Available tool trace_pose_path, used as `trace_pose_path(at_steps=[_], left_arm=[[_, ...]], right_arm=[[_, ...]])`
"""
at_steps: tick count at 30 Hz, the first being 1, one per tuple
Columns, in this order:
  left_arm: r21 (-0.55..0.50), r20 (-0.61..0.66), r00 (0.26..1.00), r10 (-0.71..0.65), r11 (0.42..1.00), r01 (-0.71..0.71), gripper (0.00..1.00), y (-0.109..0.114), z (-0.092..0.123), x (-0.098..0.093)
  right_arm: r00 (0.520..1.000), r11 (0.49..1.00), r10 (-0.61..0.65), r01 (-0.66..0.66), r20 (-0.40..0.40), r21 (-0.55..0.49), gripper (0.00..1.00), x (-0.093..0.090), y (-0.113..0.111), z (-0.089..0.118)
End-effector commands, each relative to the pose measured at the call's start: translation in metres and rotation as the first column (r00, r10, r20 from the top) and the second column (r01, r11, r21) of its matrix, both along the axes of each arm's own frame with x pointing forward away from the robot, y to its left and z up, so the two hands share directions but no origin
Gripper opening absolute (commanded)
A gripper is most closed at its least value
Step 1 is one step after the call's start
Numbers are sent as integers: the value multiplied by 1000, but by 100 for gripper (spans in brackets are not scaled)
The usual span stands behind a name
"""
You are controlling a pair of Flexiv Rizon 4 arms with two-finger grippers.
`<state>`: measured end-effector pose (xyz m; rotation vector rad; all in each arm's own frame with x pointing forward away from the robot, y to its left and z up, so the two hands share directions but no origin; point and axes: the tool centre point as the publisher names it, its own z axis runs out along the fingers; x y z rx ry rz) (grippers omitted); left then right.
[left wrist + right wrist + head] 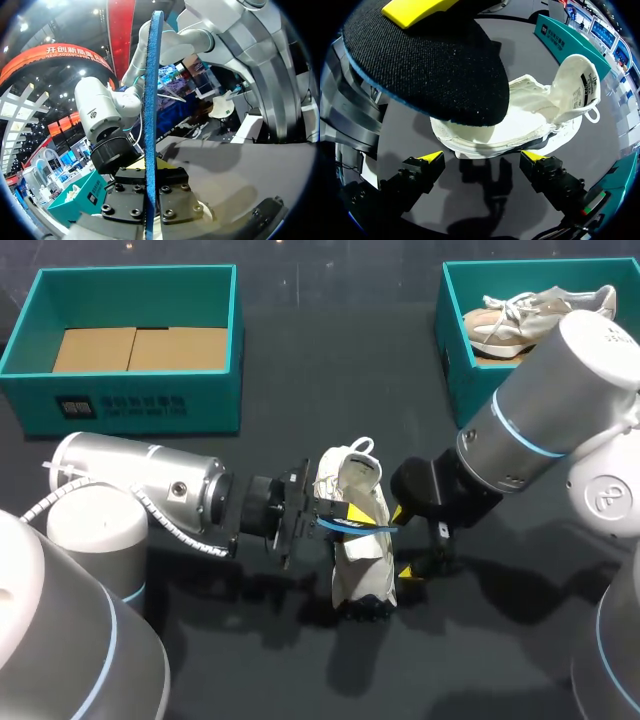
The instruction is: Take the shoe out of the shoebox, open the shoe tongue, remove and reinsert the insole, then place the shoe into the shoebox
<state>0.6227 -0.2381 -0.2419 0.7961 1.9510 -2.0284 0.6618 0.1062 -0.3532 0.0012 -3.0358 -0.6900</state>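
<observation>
Even overhead light, soft shadows on the dark table [330, 400], bit of sheen on the left arm [140, 485], white shoe [352, 530] maybe slightly blown out

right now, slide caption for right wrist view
Open right pincer before the white shoe, insole held out over it

I'm looking down on a dark charcoal surface [330, 390] that's filling pretty much the whole head view. It's looking matte, with a faint speckle showing here and there. Light is coming in from overhead, so soft, blurry shadows are pooling on the near half and spreading sideways.
</observation>
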Motion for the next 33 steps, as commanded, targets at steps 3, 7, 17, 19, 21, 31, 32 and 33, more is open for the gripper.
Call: trace_pose_path(at_steps=[3, 7, 17, 19, 21, 31, 32, 33], left_arm=[[-15, 2, 1000, 18, 1000, -18, 0, -10, -4, -4], [-12, 25, 999, 28, 1000, -28, 0, -12, -4, -5], [-15, 40, 999, 28, 1000, -28, 0, -18, -2, 3], [-13, 38, 999, 27, 1000, -26, 0, -18, -3, 4], [-13, 40, 999, 25, 1000, -24, 0, -16, -3, 2], [-14, 38, 999, 15, 1000, -14, 0, -6, -7, -10], [-15, 38, 999, 15, 1000, -14, 0, -6, -8, -11], [-17, 38, 999, 14, 1000, -13, 0, -6, -8, -12]], right_arm=[[1000, 1000, 0, 0, 1, 1, 100, -1, 0, -1], [1000, 1000, 0, 0, 1, 1, 100, -1, 0, -1], [1000, 1000, -27, 28, -7, 4, 100, -1, 1, 1], [999, 999, -40, 40, -8, -17, 100, -2, 3, 2], [999, 999, -35, 35, -9, -7, 100, -2, 5, 2], [996, 995, -88, 87, -20, -41, 100, 0, 6, -1], [995, 994, -100, 99, -23, -44, 100, 0, 5, -2], [995, 995, -101, 101, -22, -20, 100, 0, 5, -3]])
